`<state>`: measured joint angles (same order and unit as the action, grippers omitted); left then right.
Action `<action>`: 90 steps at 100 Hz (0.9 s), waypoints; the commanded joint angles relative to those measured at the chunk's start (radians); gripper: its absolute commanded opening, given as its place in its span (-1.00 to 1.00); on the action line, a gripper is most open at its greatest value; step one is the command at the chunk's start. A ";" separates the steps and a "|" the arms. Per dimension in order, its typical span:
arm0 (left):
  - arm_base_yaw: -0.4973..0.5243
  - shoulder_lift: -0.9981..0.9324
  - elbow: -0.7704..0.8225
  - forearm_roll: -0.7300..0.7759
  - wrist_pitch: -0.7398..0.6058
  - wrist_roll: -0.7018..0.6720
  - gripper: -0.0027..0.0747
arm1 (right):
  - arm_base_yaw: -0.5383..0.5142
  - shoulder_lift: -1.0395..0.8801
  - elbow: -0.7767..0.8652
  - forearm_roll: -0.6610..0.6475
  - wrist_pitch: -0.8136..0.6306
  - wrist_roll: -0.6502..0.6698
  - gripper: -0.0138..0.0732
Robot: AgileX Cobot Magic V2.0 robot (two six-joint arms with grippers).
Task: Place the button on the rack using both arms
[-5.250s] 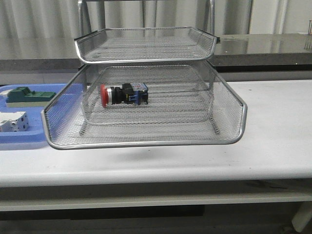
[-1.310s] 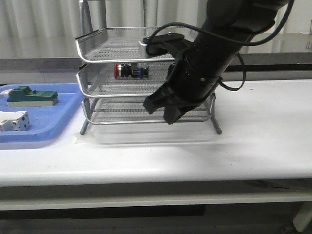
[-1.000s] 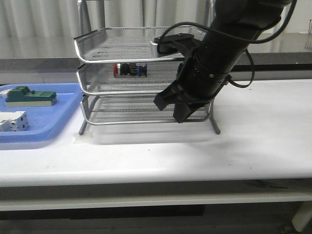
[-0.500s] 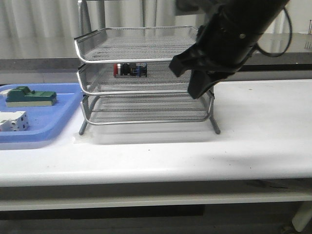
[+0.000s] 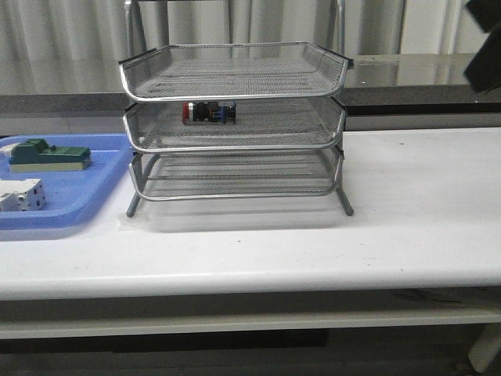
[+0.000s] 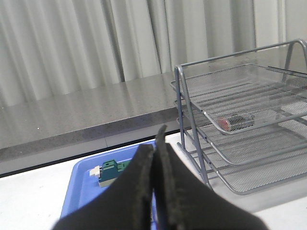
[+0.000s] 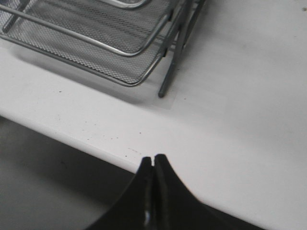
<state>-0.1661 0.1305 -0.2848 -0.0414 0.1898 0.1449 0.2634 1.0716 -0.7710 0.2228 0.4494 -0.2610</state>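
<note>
One rack (image 5: 235, 125) with three mesh trays, all pushed in and stacked, standing on the white table (image 5: 407, 227). One button (image 5: 208, 112) lies on its side in the middle tray, toward the left, red head pointing left. One blue tray (image 5: 86, 188) left of the rack holds one green block (image 5: 45, 153) and one white block (image 5: 21, 194).

Left gripper (image 6: 154, 143): fingers pressed together, holding nothing, raised above the blue tray. Right gripper (image 7: 153, 160): fingers likewise closed and empty, raised over the table's right side, away from the rack.

Against half a second ago: the right arm has left the rack's front; only a dark sliver remains at the front view's upper right. Rack and button unchanged.
</note>
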 commanded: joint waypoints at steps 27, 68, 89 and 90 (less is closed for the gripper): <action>0.003 0.007 -0.026 -0.008 -0.087 -0.007 -0.98 | -0.090 -0.377 0.118 -0.001 0.034 0.017 -0.82; 0.003 0.007 -0.026 -0.008 -0.087 -0.007 -0.98 | -0.100 -0.561 0.129 -0.006 0.105 0.017 -0.82; 0.003 0.007 -0.026 -0.008 -0.087 -0.007 -0.98 | -0.100 -0.561 0.129 -0.006 0.105 0.017 -0.82; 0.003 0.007 -0.026 -0.008 -0.087 -0.007 -0.98 | -0.100 -0.561 0.129 -0.006 0.105 0.017 -0.82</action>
<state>-0.1661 0.1305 -0.2848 -0.0414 0.1898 0.1449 0.1697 0.5087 -0.6168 0.2167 0.6167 -0.2451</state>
